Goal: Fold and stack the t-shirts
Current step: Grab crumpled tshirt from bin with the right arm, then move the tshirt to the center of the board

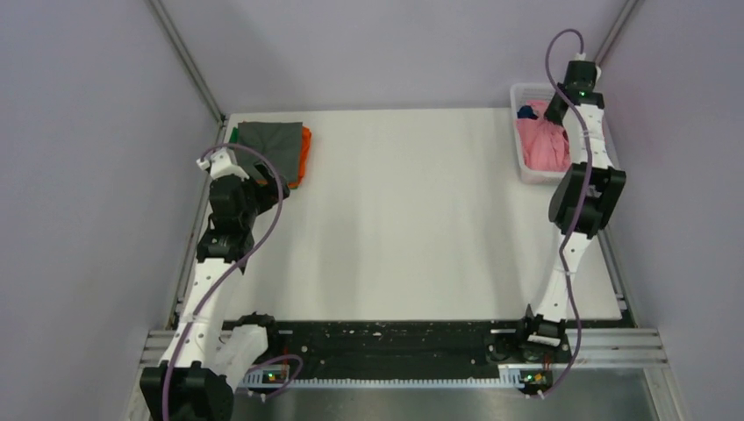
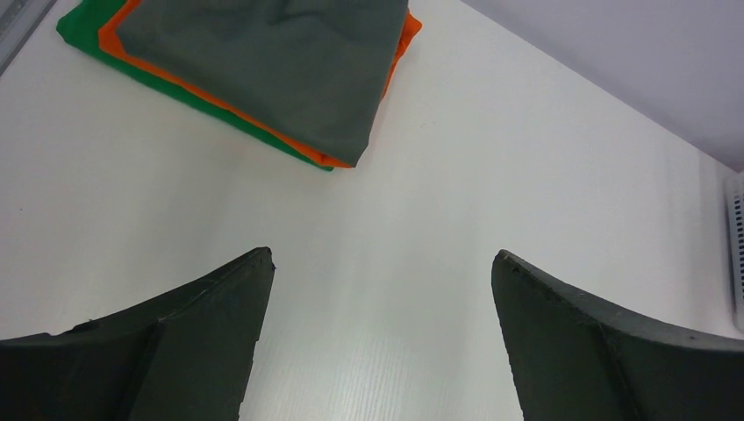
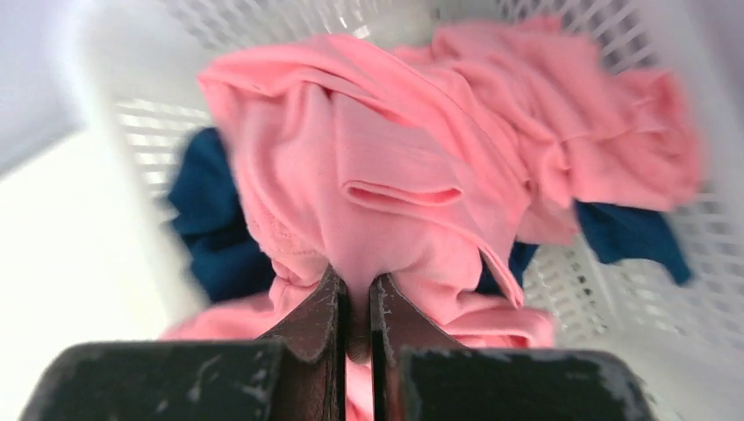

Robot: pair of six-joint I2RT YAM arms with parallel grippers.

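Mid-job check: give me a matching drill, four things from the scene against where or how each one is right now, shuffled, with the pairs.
1 pink t-shirt
2 grey t-shirt
3 dark blue t-shirt
4 left end effector

A open, over bare table
B lying on the orange t-shirt
C pinched by the right end effector
D in the basket, partly under another shirt

Pairs: 1-C, 2-B, 3-D, 4-A

The light pink t-shirt [image 3: 412, 175] lies crumpled in the white mesh basket [image 3: 614, 289], heaped over the dark blue t-shirt [image 3: 211, 219], with one fold pinched in my right gripper [image 3: 355, 285]. Well apart, the grey t-shirt [image 2: 272, 61] sits folded square atop the orange t-shirt [image 2: 405, 33] and the green t-shirt [image 2: 75, 26].
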